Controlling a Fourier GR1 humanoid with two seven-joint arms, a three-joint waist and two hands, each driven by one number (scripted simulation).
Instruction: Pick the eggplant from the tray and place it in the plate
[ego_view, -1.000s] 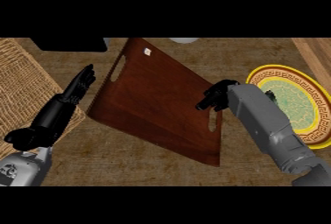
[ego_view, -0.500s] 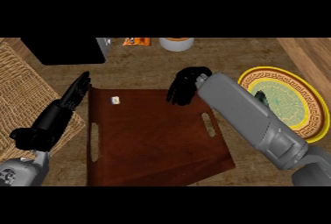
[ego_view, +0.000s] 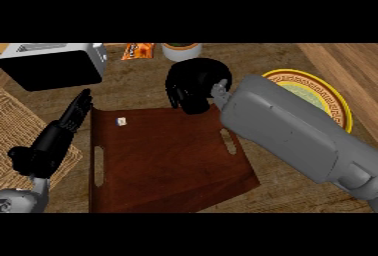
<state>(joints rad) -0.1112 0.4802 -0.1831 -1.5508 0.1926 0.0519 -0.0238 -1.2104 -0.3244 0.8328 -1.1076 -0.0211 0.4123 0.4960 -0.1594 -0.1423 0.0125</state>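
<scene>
Head view looked steeply down on a wooden counter (ego_view: 295, 195), where a dark brown tray (ego_view: 166, 160) with slot handles lay near the middle. On its upper left corner sat a small pale thing (ego_view: 121, 121), too small for me to make out. I could not see the eggplant anywhere on the tray; if it was present, it was hidden.

The right hand (ego_view: 193, 85) was just beyond the far edge of the tray, its black fingers curled inward into a rounded clump. Whether anything lay inside that curl I could not tell, as the hand covered whatever was beneath it. Its thick grey forearm (ego_view: 295, 132) crossed the tray's right side and partly covered the plate (ego_view: 332, 97), a yellow-rimmed one with a greenish centre, well to the right of the tray.

The left hand (ego_view: 74, 115) rested along the tray's left edge with fingers straight, holding nothing, over a woven mat (ego_view: 15, 130).

Along the far edge stood a toaster (ego_view: 52, 65), an orange packet (ego_view: 137, 50) and a white cup (ego_view: 181, 50).
</scene>
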